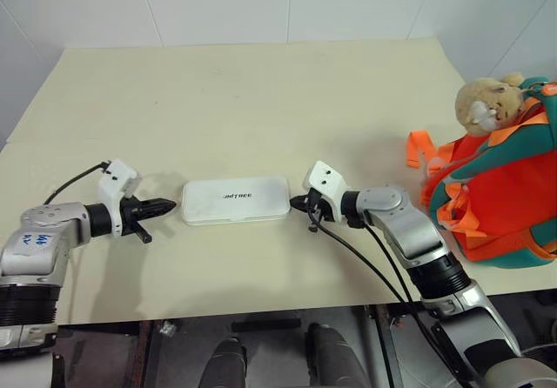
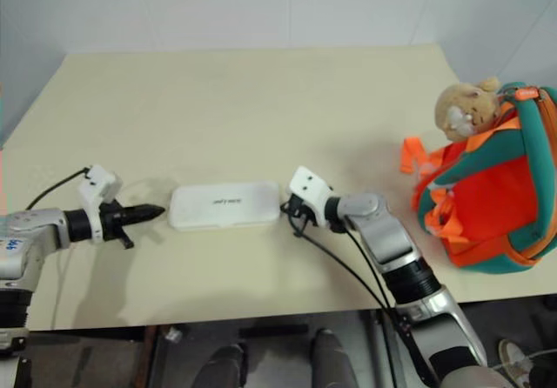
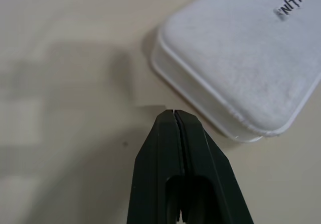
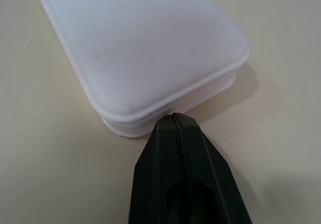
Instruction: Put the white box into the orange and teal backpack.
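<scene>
White box (image 1: 236,200) flat on cream desk (image 1: 244,101), near front edge, lettering up. Left hand (image 1: 170,204) at box's 9 o'clock, fingers pressed together, tip just beside short end, not touching, holding nothing. Right hand (image 1: 297,203) at box's 3 o'clock, fingers pressed together, tip against short end. Orange and teal backpack (image 1: 500,192) well apart at 3 o'clock, by desk edge, plush bear (image 1: 484,103) on top.

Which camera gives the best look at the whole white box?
The left eye view: the white box lies whole and flat on the table, lettering up. The right eye view shows it whole too, with fainter lettering. Each wrist view gives one rounded end close up behind shut fingertips.
</scene>
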Motion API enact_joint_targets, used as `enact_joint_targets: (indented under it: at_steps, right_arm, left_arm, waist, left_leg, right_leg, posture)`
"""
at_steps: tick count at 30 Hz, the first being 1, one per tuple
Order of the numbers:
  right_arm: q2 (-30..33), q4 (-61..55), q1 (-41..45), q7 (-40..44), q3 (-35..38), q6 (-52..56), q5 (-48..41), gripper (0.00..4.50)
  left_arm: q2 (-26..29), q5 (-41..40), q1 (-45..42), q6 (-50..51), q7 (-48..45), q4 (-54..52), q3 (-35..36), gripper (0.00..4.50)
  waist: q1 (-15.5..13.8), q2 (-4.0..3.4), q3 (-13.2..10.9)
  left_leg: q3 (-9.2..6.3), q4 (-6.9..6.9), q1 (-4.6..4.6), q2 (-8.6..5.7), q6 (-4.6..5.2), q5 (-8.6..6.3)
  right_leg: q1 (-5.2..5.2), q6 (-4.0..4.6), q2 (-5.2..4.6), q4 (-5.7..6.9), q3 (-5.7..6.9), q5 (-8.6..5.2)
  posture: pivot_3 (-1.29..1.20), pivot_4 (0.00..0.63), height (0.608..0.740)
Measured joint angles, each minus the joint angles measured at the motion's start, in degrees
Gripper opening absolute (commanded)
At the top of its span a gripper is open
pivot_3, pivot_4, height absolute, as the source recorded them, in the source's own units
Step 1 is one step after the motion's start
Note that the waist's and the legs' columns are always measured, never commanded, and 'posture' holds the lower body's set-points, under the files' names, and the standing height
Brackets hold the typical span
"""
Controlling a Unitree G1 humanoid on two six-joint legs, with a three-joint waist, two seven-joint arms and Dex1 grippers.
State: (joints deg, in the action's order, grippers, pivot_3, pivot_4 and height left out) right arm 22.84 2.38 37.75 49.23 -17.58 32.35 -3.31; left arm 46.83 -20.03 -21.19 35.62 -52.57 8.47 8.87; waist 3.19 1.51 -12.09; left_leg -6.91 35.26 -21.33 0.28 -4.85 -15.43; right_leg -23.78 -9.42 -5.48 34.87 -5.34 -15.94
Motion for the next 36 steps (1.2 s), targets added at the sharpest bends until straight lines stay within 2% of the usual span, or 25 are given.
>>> enact_joint_targets:
  at_steps: [13, 28, 33, 36]
  right_arm:
    - [2.22, -0.63, -0.83, -0.07, 1.18, 0.92, 0.54, 0.0]
    - [7.57, -2.02, -2.49, 0.34, 3.89, 1.91, 0.54, 0.0]
    - [8.45, -2.01, -2.51, 1.24, 4.14, 1.9, 0.54, 0.0]
    - [8.69, -2.03, -2.5, 3.05, 4.12, 1.7, -0.17, 0.0]
  left_arm:
    - [-4.03, 0.94, -3.67, -0.05, 1.11, 1.1, -2.2, 0.04]
    - [-9.74, 1.25, -5.77, -0.05, 1.05, 0.86, -4.99, 0.04]
    - [-9.67, 1.25, -5.76, 0.03, 0.73, 0.16, -5.51, 0.04]
    - [-7.58, 1.24, -4.95, 0.02, -0.52, -1.05, -5.55, 0.04]
  waist:
    - [-0.09, 0.0, 0.0]
    - [-1.01, 0.01, 0.0]
    - [-1.38, 0.01, 0.0]
    - [-1.28, 0.01, 0.0]
  left_leg:
    - [0.0, 0.0, 0.0, 0.0, 0.0, 0.0]
    - [-0.01, 0.03, 0.02, -0.02, 0.0, 0.0]
    - [0.0, 0.03, 0.01, -0.02, -0.01, 0.0]
    - [0.01, 0.02, 0.0, -0.01, -0.01, 0.0]
  right_leg:
    - [0.01, 0.0, 0.0, -0.01, 0.01, 0.0]
    - [0.05, -0.01, -0.01, -0.02, 0.0, 0.01]
    - [0.05, -0.01, -0.01, -0.06, 0.0, 0.01]
    - [0.05, -0.01, -0.01, -0.13, 0.0, 0.01]
  posture:
    - [0.0, 0.15, 0.74]
    - [0.0, 0.15, 0.74]
    - [0.0, 0.15, 0.74]
    - [0.0, 0.15, 0.74]
